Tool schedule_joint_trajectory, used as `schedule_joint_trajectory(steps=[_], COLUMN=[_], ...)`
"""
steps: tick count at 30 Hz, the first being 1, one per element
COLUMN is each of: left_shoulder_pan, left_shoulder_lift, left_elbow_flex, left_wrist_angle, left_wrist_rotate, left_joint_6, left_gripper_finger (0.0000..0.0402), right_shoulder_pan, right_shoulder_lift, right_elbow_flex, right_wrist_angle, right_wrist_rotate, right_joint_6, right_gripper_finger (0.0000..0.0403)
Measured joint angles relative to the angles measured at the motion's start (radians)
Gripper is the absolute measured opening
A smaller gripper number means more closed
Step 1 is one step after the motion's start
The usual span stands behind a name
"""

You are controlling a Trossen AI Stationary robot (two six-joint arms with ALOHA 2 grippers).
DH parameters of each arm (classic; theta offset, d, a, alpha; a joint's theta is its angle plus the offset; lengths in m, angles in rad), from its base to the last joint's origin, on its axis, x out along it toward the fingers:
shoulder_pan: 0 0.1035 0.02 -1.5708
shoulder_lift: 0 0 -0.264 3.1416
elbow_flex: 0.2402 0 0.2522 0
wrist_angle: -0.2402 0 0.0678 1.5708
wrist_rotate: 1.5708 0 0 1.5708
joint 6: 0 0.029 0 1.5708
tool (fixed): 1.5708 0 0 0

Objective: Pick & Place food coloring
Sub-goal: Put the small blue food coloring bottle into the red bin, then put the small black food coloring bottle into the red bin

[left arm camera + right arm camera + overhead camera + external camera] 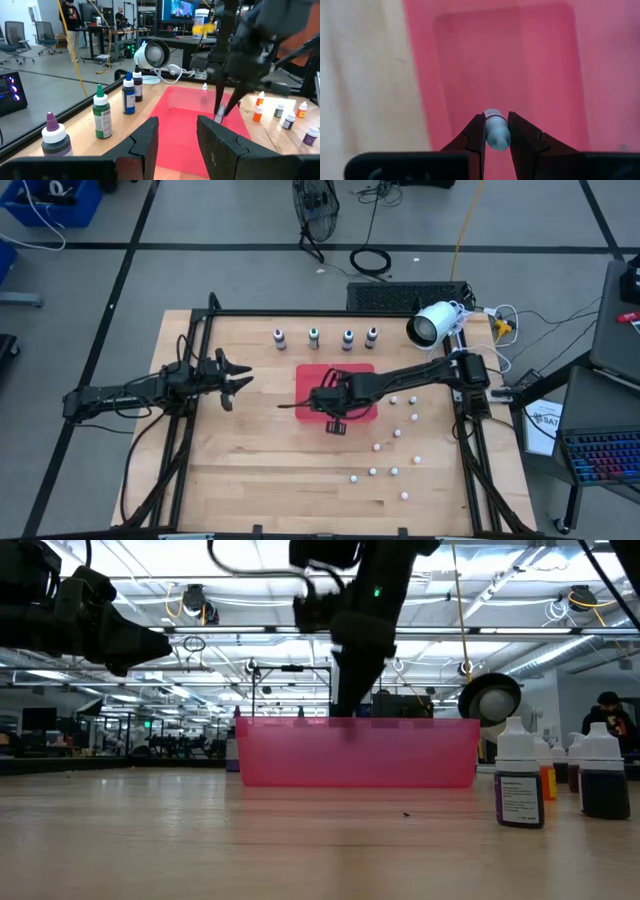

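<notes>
Four upright bottles with coloured tops stand in a row at the table's far edge [325,337]; the left wrist view shows them with purple [51,137], green [101,116], blue [129,96] and dark tops. A pink tray [365,375] lies mid-table. My right gripper [326,402] reaches down into the tray and is shut on a tiny pale bottle [496,131]. My left gripper [236,378] hangs open and empty left of the tray, its fingers [145,140] apart. My right gripper pinches the tiny pale bottle's body [497,136] between its two fingers, which point down into the tray. The bottle lies along the fingers, and its ringed end [493,115] pokes out past the fingertips. The tray wall hides whether it touches the tray floor.
Several tiny white-capped dropper bottles are scattered on the table right of the tray [395,438] and toward the near edge [520,785]. A white round lamp [430,326] sits at the far right corner. Bare wood lies left of the tray.
</notes>
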Motion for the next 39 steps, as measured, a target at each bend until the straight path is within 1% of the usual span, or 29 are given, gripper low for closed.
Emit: schedule_joint_trajectory(steps=[3,5,13,18,24,26,31,33,36,39], left_shoulder_pan=[0.0,0.0,0.0,0.0,0.0,0.0,0.0,0.0,0.0,0.0], left_shoulder_lift=[0.0,0.0,0.0,0.0,0.0,0.0,0.0,0.0,0.0,0.0], left_elbow_flex=[0.0,0.0,0.0,0.0,0.0,0.0,0.0,0.0,0.0,0.0], left_wrist_angle=[0.0,0.0,0.0,0.0,0.0,0.0,0.0,0.0,0.0,0.0], left_wrist_rotate=[0.0,0.0,0.0,0.0,0.0,0.0,0.0,0.0,0.0,0.0], left_joint_6=[0.0,0.0,0.0,0.0,0.0,0.0,0.0,0.0,0.0,0.0], left_gripper_finger=[0.0136,0.0136,0.0136,0.0136,0.0136,0.0136,0.0136,0.0136,0.0136,0.0136], right_shoulder_pan=[-0.001,-0.001,-0.001,-0.006,-0.006,-0.006,-0.006,-0.008,-0.01,-0.01], right_shoulder_lift=[0.028,0.037,0.037,0.037,0.035,0.035,0.025,0.011,-0.025,-0.074], right_elbow_flex=[0.0,0.0,-0.03,-0.086,-0.09,-0.091,-0.092,-0.092,-0.092,-0.092], right_wrist_angle=[0.006,-0.003,-0.023,0.033,0.037,0.038,0.042,0.041,0.029,0.015], right_wrist_rotate=[-0.001,-0.022,-0.027,-0.029,-0.053,-0.052,-0.05,-0.051,-0.047,-0.046], right_joint_6=[0.005,0.009,0.035,0.035,0.061,0.061,0.065,0.073,0.087,0.099], right_gripper_finger=[0.0048,0.0048,0.0048,0.0048,0.0049,0.007,0.0152,0.0172,0.0186,0.0187])
